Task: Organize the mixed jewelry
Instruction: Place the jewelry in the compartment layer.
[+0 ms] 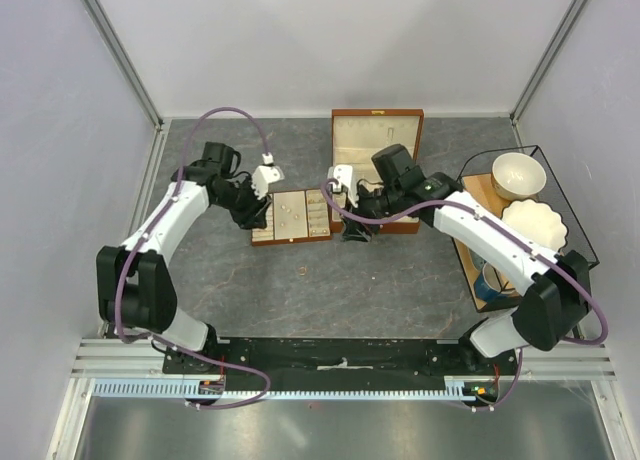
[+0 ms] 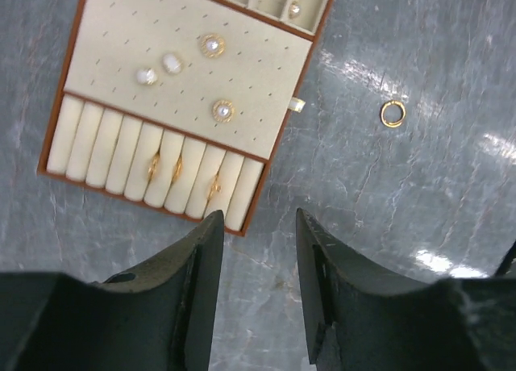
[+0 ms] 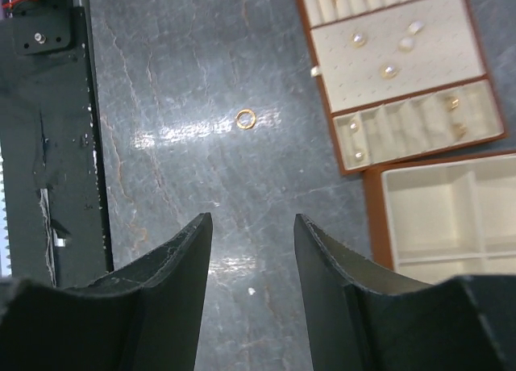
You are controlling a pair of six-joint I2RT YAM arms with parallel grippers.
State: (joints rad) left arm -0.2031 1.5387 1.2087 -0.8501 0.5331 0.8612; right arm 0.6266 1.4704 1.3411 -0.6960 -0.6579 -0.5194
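A loose gold ring (image 1: 302, 270) lies on the grey table in front of the tray; it also shows in the left wrist view (image 2: 393, 113) and the right wrist view (image 3: 245, 118). The flat cream tray (image 1: 290, 217) holds pearl studs (image 2: 212, 45) on its pad and gold rings (image 2: 153, 165) in its rolls. The brown box (image 1: 377, 170) stands open behind it. My left gripper (image 1: 256, 214) is open and empty at the tray's left end (image 2: 258, 218). My right gripper (image 1: 355, 230) is open and empty, above bare table by the tray's right end (image 3: 251, 219).
A black wire basket (image 1: 560, 195) at the right holds white bowls and a blue cup (image 1: 490, 282). The black base rail (image 3: 48, 145) runs along the near table edge. The tray (image 3: 435, 56) lies left of my right fingers and the box behind them.
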